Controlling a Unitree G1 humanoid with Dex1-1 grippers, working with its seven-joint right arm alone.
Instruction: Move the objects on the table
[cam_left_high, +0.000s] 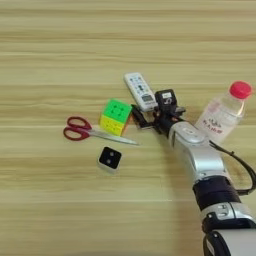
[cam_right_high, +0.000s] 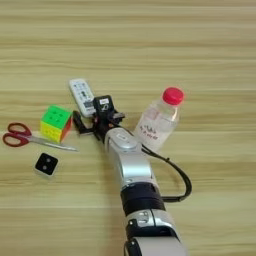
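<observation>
Two black fingers of tool (cam_left_high: 150, 111) spread open around remote (cam_left_high: 140, 91) near end.

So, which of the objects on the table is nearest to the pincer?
The white remote: its lower end lies right beside the pincer. The puzzle cube is a little further; scissors, black square device and bottle are clearly apart.

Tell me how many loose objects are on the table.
5: scissors far left, black square device below them, puzzle cube centre, remote above it, bottle right.
</observation>
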